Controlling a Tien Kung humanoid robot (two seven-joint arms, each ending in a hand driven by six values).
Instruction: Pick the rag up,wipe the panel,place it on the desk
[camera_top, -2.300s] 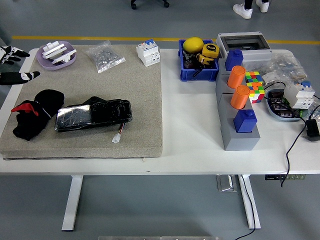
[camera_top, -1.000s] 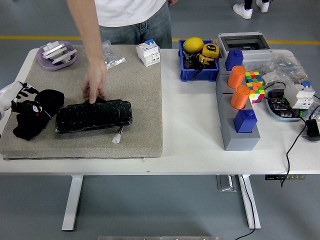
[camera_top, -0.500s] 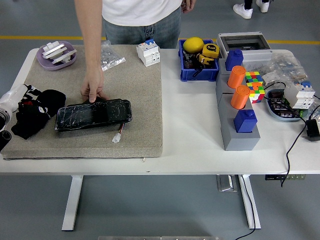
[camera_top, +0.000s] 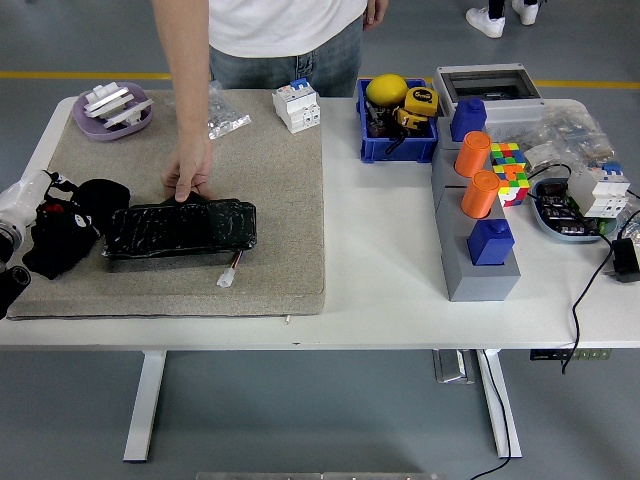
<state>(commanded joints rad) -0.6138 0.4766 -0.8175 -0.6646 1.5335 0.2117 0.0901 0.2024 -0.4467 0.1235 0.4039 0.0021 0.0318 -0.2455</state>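
The black rag (camera_top: 88, 208), with a bit of red on it, lies bunched at the left end of the tan mat (camera_top: 275, 190). Right beside it lies the black glossy panel (camera_top: 180, 228), long side across, a small white plug on a wire at its lower right. My left hand (camera_top: 42, 212) reaches in from the left edge and lies on the rag's left part; black on black hides its grip. A person at the far side rests a hand (camera_top: 188, 172) on the panel's upper edge. My right arm is out of view.
On the mat's far edge sit a purple dish (camera_top: 112, 110), a clear parts bag (camera_top: 225, 112) and a white breaker (camera_top: 297, 106). A blue bin (camera_top: 396, 120), grey blocks with orange cylinders (camera_top: 478, 195), a colour cube (camera_top: 507, 170) and cables crowd the white table (camera_top: 380, 260) at right.
My left hand has come in from the left edge onto the rag. The person stepped up and laid a hand on the panel, which has slid slightly left.
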